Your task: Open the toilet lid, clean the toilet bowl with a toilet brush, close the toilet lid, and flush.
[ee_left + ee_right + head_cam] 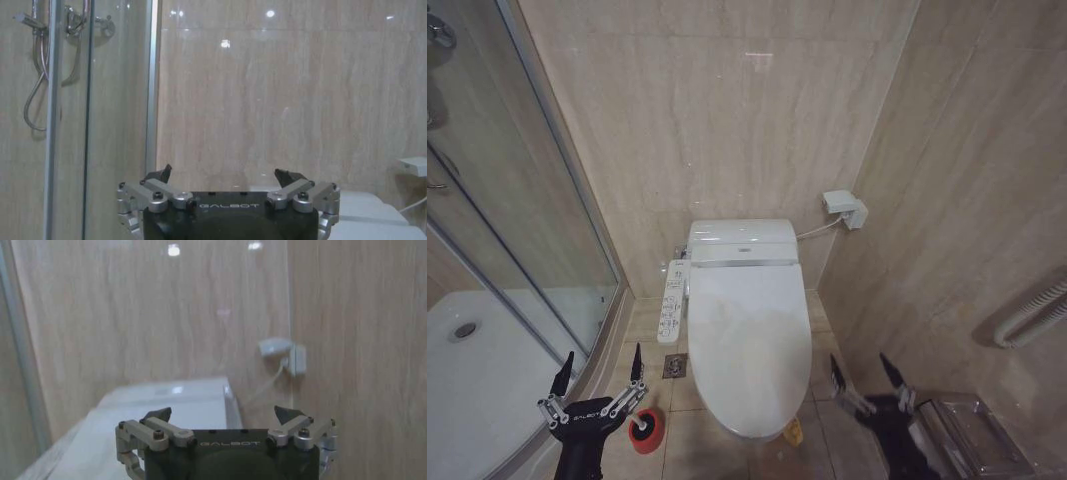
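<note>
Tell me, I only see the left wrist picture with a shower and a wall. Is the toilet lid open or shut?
Observer: Shut. In the head view the toilet lid lies flat over the bowl.
Operator: Where's the brush thing?
Observer: A red holder stands on the floor left of the toilet, just past the left gripper.
Operator: Is the other hand holding anything?
Observer: No. The right gripper is open and empty, low on the toilet's right side.
</note>
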Tool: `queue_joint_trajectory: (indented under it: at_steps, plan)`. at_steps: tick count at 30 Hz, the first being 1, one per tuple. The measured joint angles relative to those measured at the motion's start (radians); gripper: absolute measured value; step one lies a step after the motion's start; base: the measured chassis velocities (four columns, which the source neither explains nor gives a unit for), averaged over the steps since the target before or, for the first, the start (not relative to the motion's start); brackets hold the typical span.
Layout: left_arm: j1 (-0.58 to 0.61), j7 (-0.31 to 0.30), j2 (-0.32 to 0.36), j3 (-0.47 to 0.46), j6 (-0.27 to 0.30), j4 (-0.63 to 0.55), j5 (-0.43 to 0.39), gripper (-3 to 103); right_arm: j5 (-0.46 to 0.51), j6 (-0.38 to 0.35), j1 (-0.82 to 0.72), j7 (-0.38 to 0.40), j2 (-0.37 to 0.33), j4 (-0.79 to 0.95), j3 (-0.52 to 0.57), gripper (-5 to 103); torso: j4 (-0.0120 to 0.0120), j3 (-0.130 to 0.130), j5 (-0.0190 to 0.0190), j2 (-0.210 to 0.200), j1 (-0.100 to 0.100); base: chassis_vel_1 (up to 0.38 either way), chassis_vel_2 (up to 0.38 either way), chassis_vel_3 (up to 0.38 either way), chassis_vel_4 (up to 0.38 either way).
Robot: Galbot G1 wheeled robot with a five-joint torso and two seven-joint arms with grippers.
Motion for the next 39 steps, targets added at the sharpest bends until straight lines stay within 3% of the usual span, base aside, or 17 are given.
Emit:
queue_joint_trajectory:
  at_steps: [11, 18, 23, 26, 31, 39]
  plan:
    - [0.0, 0.0, 0.0, 0.0, 0.0, 0.0, 0.0, 100, -0.072, 0.185, -0.134, -0.044, 0.022, -0.178, -0.01, 100, 0.0, 0.0, 0.0, 0.0, 0.0, 0.0, 0.0, 0.0, 0.0]
    - [0.0, 0.0, 0.0, 0.0, 0.0, 0.0, 0.0, 100, -0.117, 0.221, -0.087, -0.048, 0.041, -0.295, -0.041, 100, 0.0001, 0.0, 0.0, 0.0, 0.0, 0.0, 0.0, 0.0, 0.0]
    - [0.0, 0.0, 0.0, 0.0, 0.0, 0.0, 0.0, 100, -0.142, 0.2, -0.028, -0.057, 0.049, -0.341, -0.057, 100, 0.0003, 0.0, 0.0001, 0.0, 0.0, 0.0, 0.0, 0.0, 0.0]
    - [0.0, 0.0, 0.0, 0.0, 0.0, 0.0, 0.0, 100, -0.153, 0.105, 0.075, -0.056, 0.028, -0.402, -0.086, 100, 0.0003, 0.0, 0.0001, 0.0, 0.0, 0.0, 0.0, 0.0, 0.0]
    - [0.0, 0.0, 0.0, 0.0, 0.0, 0.0, 0.0, 100, -0.16, 0.042, 0.135, -0.036, 0.016, -0.423, -0.115, 100, 0.0002, 0.0, 0.0001, 0.0, 0.0, 0.0, 0.0, 0.0, 0.0]
    - [0.0, 0.0, 0.0, 0.0, 0.0, 0.0, 0.0, 100, -0.173, -0.006, 0.166, -0.008, -0.016, -0.447, -0.162, 100, 0.0, 0.0, 0.0001, 0.0, 0.0, 0.0, 0.0, 0.0, 0.0]
